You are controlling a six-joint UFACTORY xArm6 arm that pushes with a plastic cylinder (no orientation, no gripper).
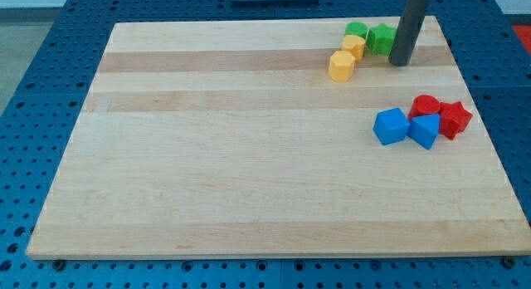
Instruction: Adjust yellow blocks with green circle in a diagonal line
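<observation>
Camera view: wooden board (249, 156) on a blue perforated table (50, 40), light planks running from the view's left to the view's right. Near the board's top right corner, my tip (401, 63) resting on the wood, dark straight rod rising up out of the frame; no jaws on this tool, only a plain rod end, touching no block as far as visible. Just to the view's left of the rod, green star-like block (382, 38), very close to the rod, contact impossible to tell. Further left, green circle (357, 30), low round shape, beside the green star-like block. Directly below the green circle and touching it, first yellow block (354, 46), shape roughly rounded or hexagonal, not clear. Lower and to the left, second yellow block (341, 65), hexagon-like, against the first one; both yellow blocks and the green circle forming a short slanted row descending toward the view's left. Well apart, lower right on the board, a cluster: blue cube (391, 126), blue block (425, 130) beside it, red round block (425, 106) behind, red star-like block (454, 119) at the right end, all close together.
</observation>
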